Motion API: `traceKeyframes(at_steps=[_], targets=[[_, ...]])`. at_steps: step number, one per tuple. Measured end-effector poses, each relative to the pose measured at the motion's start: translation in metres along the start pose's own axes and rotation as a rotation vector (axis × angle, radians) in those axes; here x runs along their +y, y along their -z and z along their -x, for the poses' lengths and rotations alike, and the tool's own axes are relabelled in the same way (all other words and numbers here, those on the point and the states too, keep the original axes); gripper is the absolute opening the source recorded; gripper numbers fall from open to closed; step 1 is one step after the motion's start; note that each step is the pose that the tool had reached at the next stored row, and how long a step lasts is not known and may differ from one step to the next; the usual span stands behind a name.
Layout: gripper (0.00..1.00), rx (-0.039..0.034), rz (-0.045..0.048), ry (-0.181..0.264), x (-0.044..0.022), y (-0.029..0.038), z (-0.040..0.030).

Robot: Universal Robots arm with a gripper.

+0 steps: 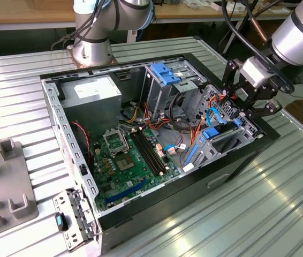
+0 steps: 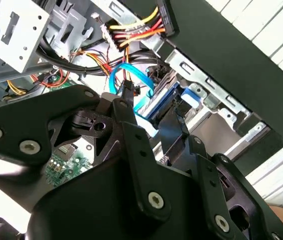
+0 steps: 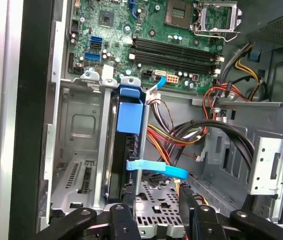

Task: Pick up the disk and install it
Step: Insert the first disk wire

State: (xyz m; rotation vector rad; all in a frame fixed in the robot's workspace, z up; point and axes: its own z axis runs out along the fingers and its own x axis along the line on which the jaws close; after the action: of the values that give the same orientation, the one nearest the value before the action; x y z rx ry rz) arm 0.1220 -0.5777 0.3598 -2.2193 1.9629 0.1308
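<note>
First wrist view | disk (image 3: 130, 114) upright inside drive cage (image 3: 81, 127) | hand (image 3: 157, 204) spread apart, gripping nothing, near disk

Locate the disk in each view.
Exterior view: the disk, in the drive cage at the exterior view's right of the motherboard.
Second wrist view: its blue rail, beside the light-blue cable.
First wrist view: on edge in the drive cage.
Shared landmark: the green motherboard.

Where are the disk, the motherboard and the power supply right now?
the disk (image 3: 121, 155), first wrist view, on its dark body below the blue carrier end.
the motherboard (image 1: 108, 167), exterior view, on bare green board.
the power supply (image 1: 90, 93), exterior view, on its grey top face.
</note>
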Motion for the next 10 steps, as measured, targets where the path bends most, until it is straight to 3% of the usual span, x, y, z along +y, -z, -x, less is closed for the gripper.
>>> traceKeyframes(at_steps=[10], targets=[[0.47,-0.0066,0.0166,0.090,-0.0323,-0.0025,0.0010]])
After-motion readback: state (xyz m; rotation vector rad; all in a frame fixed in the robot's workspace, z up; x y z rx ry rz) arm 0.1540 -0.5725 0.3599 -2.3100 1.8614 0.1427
